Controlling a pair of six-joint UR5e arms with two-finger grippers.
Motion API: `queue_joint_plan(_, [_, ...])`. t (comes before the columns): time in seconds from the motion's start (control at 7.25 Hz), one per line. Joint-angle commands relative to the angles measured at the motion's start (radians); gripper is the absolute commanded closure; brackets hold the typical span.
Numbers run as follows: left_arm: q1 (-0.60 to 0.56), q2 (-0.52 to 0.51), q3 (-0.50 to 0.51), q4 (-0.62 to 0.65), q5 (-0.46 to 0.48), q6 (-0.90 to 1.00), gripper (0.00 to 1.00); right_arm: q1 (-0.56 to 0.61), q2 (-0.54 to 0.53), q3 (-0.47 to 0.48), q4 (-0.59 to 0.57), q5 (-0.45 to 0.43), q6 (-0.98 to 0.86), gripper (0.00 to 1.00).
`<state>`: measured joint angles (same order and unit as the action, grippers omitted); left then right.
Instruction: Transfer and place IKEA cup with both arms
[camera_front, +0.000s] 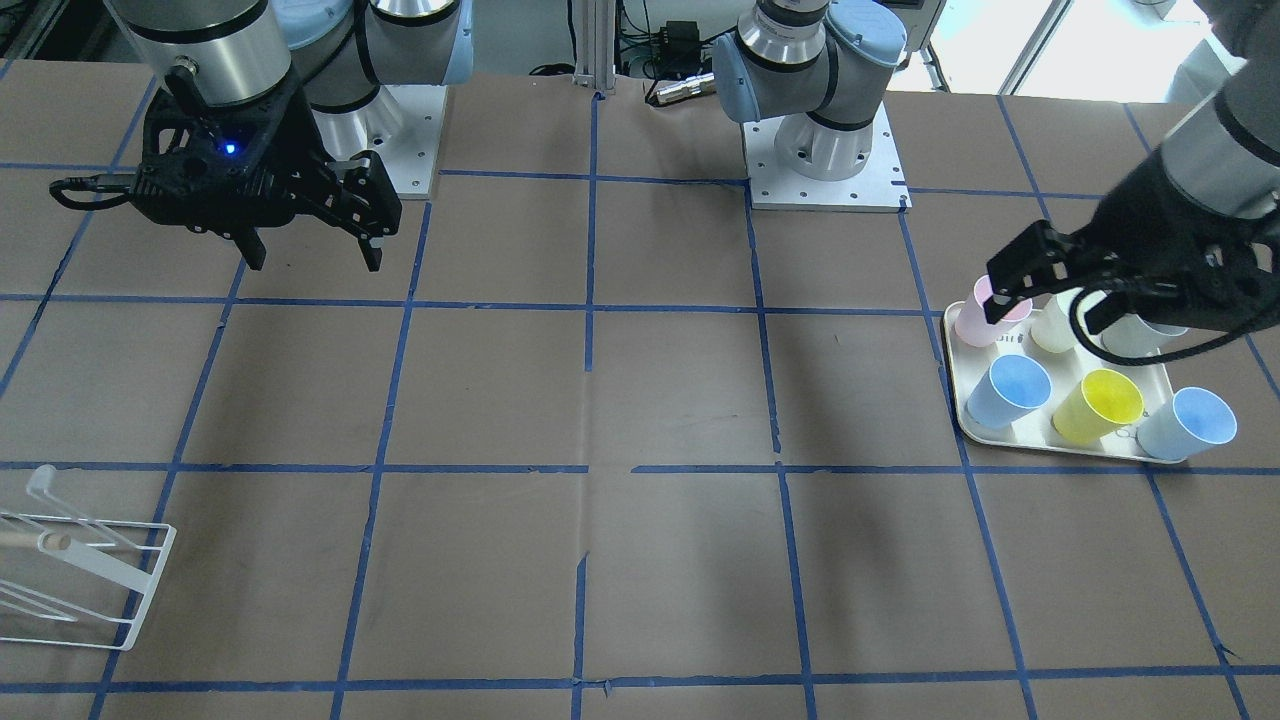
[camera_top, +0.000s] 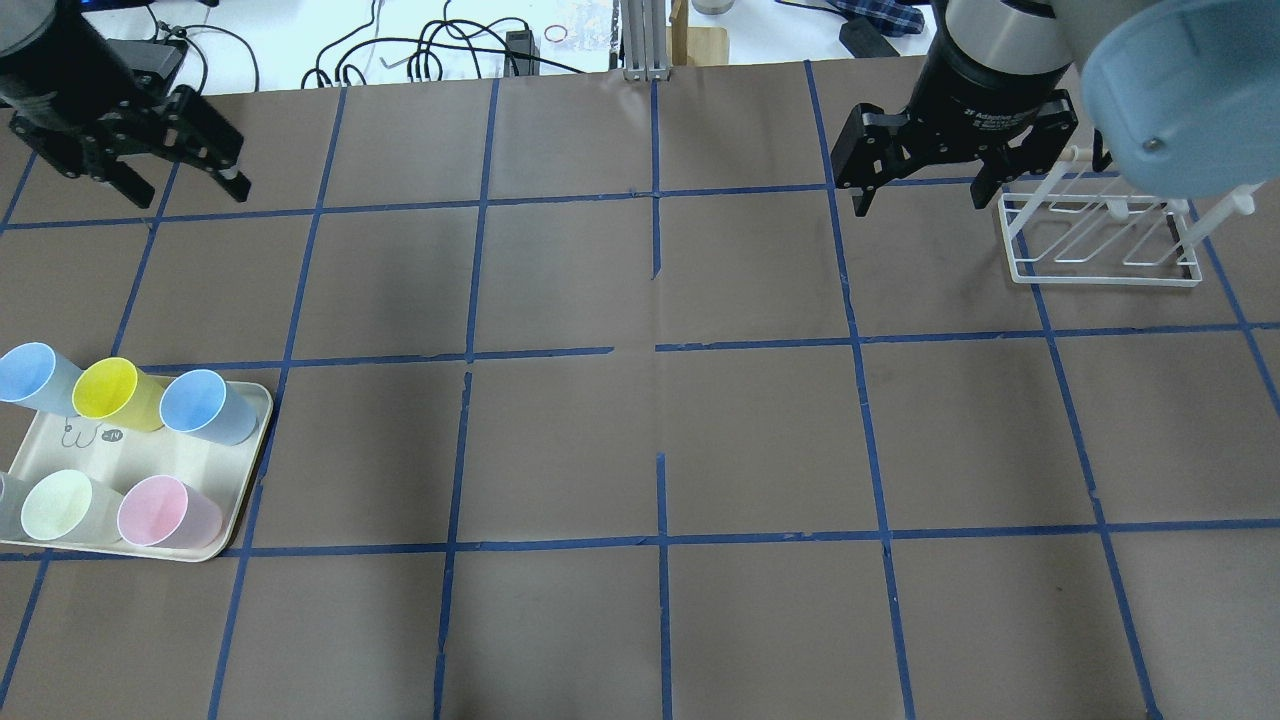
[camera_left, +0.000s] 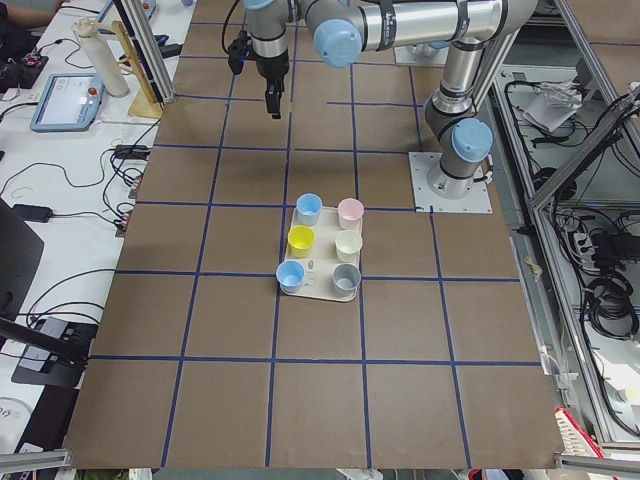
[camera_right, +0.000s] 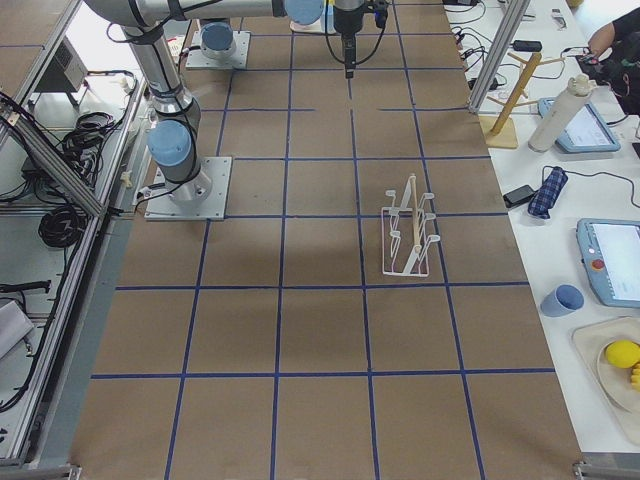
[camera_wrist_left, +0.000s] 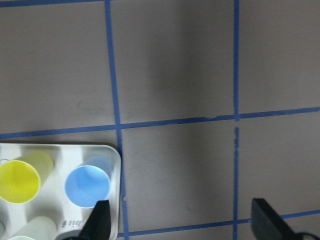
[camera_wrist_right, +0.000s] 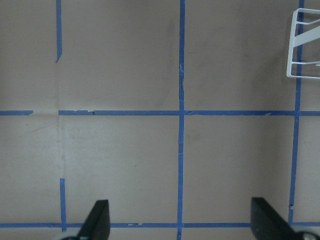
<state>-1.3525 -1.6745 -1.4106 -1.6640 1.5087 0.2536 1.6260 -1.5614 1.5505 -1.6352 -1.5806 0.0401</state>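
Note:
The lime-yellow IKEA cup (camera_top: 110, 392) stands upright in the far row of a cream tray (camera_top: 252, 455), between two blue cups. It also shows in the front view (camera_front: 1097, 405), the left side view (camera_left: 301, 240) and the left wrist view (camera_wrist_left: 19, 181). My left gripper (camera_top: 185, 190) is open and empty, raised well above the table. In the front view my left gripper (camera_front: 1045, 312) hangs over the tray's pink and cream cups. My right gripper (camera_top: 920, 200) is open and empty, raised beside the white rack. It also shows in the front view (camera_front: 313, 262).
The tray (camera_front: 958, 415) also holds two blue cups (camera_top: 205, 405), a pink cup (camera_top: 160, 510), a pale cream cup (camera_top: 55, 505) and a grey one at the view's edge. A white wire rack (camera_top: 1100, 240) stands at the far right. Blue tape lines grid the brown table.

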Motion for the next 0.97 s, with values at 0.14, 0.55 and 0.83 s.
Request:
queue_joint_plan(0.14, [-0.193, 0.094, -0.036, -0.024, 0.036, -0.255, 0.00, 0.000, 0.000, 0.000, 0.000, 0.001, 0.000, 0.00])
queue_joint_plan(0.55, [-0.200, 0.088, -0.079, 0.022, 0.076, -0.229, 0.00, 0.000, 0.000, 0.000, 0.000, 0.001, 0.000, 0.00])
queue_joint_plan(0.83, [-0.201, 0.067, -0.077, 0.059, 0.074, -0.198, 0.00, 0.000, 0.000, 0.000, 0.000, 0.001, -0.002, 0.00])
